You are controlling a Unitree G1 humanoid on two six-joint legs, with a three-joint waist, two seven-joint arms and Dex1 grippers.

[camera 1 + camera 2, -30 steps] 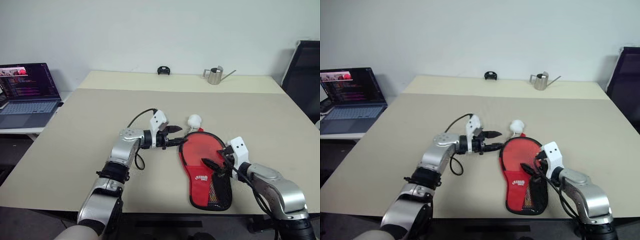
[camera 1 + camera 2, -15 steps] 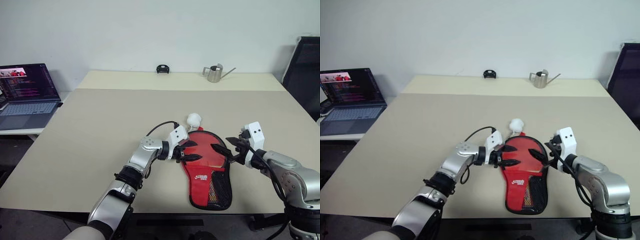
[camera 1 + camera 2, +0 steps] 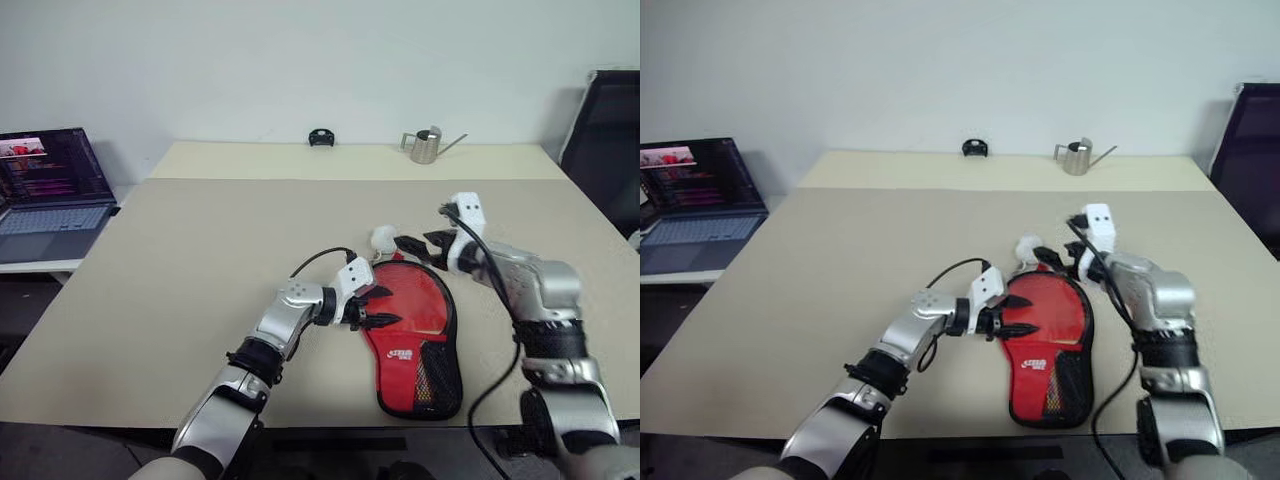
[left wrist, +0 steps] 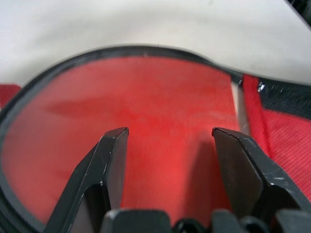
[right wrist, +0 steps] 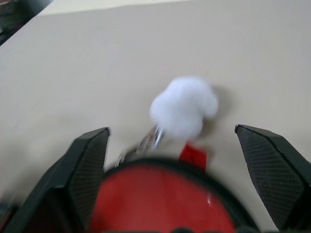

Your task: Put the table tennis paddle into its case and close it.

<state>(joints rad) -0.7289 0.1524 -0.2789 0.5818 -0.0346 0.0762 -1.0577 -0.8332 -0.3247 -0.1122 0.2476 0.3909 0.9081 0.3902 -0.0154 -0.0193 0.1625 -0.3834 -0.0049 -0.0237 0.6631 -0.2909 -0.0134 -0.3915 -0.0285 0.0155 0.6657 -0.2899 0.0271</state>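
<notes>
Case (image 3: 412, 345) lies flat on tabletop (image 3: 180, 270) near the front edge, red side up, mesh pocket nearest. Left pincer (image 3: 380, 306) spread wide over the case's round part, holding nothing. Right pincer (image 3: 418, 241) wide apart, empty, beside white pom-pom (image 3: 384, 238). Paddle not discernible.
</notes>
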